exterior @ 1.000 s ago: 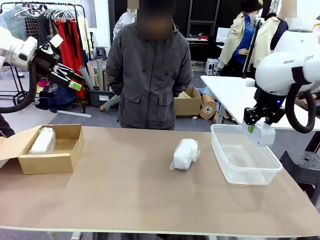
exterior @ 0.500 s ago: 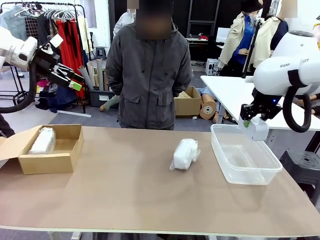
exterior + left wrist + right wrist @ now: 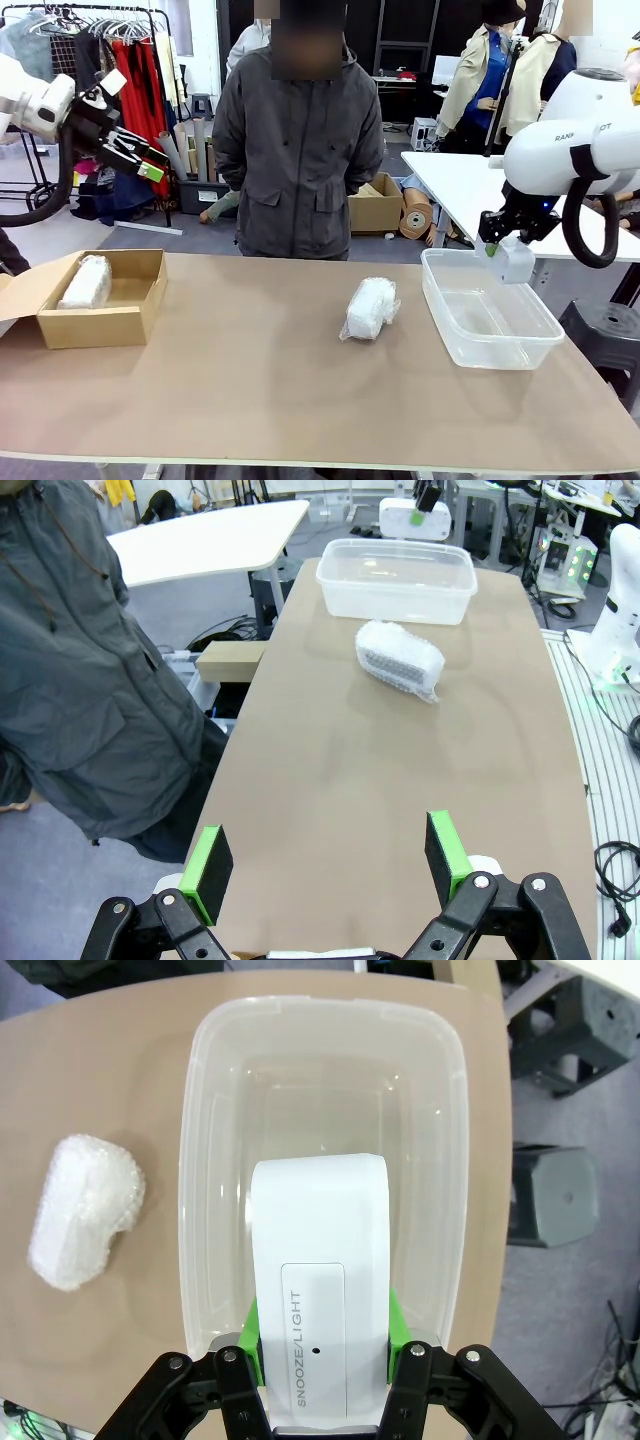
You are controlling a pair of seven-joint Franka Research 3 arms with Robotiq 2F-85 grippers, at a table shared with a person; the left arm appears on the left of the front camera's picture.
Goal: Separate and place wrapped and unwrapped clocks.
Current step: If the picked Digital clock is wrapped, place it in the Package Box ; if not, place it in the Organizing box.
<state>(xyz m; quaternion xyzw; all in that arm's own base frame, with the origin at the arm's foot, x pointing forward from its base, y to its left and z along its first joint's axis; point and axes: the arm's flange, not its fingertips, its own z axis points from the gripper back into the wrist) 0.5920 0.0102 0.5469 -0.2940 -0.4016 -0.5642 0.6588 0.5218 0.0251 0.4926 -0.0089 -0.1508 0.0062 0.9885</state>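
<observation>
My right gripper [image 3: 503, 251] is shut on the bare white clock [image 3: 517, 263] and holds it above the far end of the clear tub [image 3: 452, 322]. In the right wrist view the clock [image 3: 318, 1280], marked SNOOZE/LIGHT, sits between the green pads of the gripper [image 3: 320, 1338], over the tub [image 3: 198, 1160]. One wrapped clock [image 3: 370, 305] lies mid-table, left of the tub, and shows as a wrapped bundle [image 3: 84, 1211] [image 3: 400, 658]. Another wrapped clock [image 3: 87, 282] lies in the cardboard box [image 3: 132, 318]. My left gripper [image 3: 148, 160] hangs open, high at the far left, its jaws [image 3: 328, 860] holding nothing.
A person in a grey jacket [image 3: 298, 150] stands at the far side of the table, hands behind the back. The box flap [image 3: 20, 290] hangs open at the left edge. A black stool [image 3: 605, 340] stands right of the table.
My right gripper has carried the bare clock slightly to the left above the tub's far end. The left arm and both wrapped clocks have stayed still.
</observation>
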